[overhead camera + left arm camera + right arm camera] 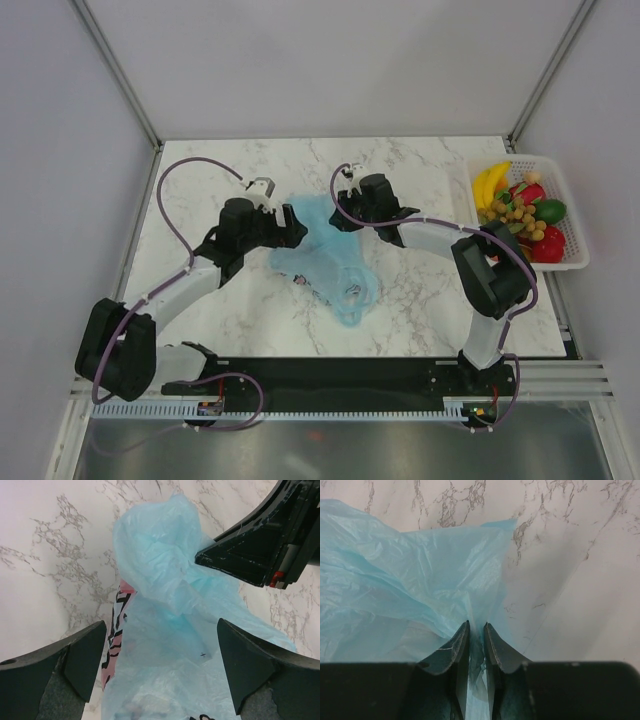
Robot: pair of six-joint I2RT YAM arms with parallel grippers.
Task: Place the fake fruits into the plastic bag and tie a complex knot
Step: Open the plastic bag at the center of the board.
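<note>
- The marble counter (420,290) carries everything. The two arms reach in from its near edge and meet over the middle.
- The plastic bag (325,255), thin pale-blue film, lies crumpled and flat at the centre of the counter, between the two tools. A panel of pink and black doodles shows on its underside in the left wrist view. It looks empty, so I judge that the mouth must be opened before anything goes in.
- The white mesh basket (575,235) sits at the far right edge of the counter, well apart from the bag.
- The fake fruits (525,215) are all heaped in that basket, including yellow bananas, a tan cluster and red and green pieces. None is in the bag, so loading has not begun.
- The left tool (298,225) is released. Its fingers (85,655) are spread wide on either side of the bag's bunched top, with no clear contact. It is probably lined up to take the opposite layer.
- The right tool (476,635) is clenched on a fold at the bag's edge, with film pinched between its narrow jaws. This grip looks meant to lift one side and part the mouth.
</note>
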